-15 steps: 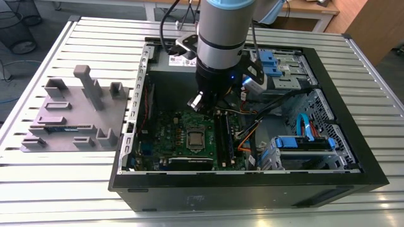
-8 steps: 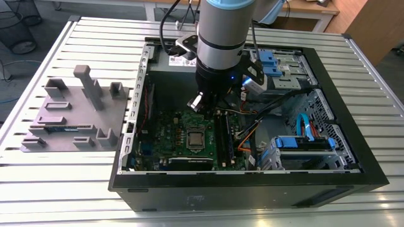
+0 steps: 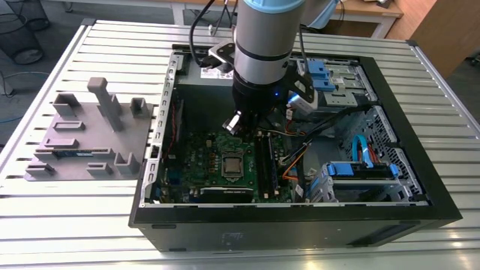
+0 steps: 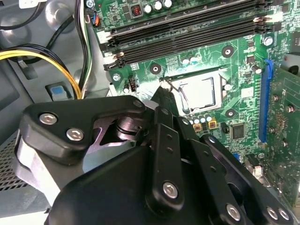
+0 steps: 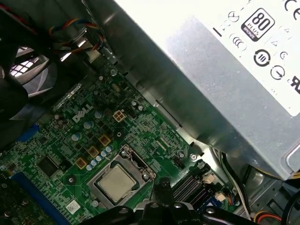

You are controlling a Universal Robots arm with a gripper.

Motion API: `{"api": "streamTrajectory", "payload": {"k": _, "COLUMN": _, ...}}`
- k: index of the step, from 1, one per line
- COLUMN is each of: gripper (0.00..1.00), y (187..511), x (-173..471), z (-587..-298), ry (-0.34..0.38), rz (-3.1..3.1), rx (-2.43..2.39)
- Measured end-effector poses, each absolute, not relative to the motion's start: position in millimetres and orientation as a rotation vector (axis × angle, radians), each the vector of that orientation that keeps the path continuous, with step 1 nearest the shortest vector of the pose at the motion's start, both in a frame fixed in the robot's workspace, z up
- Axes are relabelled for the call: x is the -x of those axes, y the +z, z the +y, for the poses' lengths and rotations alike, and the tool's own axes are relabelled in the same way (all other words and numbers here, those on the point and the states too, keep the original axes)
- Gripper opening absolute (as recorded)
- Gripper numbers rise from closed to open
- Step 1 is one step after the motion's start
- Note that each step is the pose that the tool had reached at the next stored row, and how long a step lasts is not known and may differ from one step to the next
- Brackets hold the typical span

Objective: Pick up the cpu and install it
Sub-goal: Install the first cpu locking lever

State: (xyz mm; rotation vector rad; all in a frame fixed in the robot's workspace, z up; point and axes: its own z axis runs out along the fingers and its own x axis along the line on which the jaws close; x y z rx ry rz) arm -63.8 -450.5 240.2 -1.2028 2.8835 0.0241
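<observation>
Black linkage of my gripper (image 4: 161, 101) fills the near field, finger state I cannot tell | just beyond its tip the cpu (image 4: 199, 91) lies flat in the socket frame (image 4: 178, 96) on the green motherboard (image 4: 234, 65) | farther off, the memory slots (image 4: 187, 33).

Exterior view high above open case (image 3: 300, 219), looking down; both wrist views close over motherboard (image 5: 61, 154)
</observation>
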Motion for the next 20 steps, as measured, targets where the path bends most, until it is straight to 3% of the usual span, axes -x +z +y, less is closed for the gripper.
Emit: {"api": "streamTrajectory", "payload": {"k": 20, "gripper": 0.11, "y": 239.9, "x": 63.7, "z": -452.0, "ry": 0.02, "rz": 2.884, "rx": 1.203}}
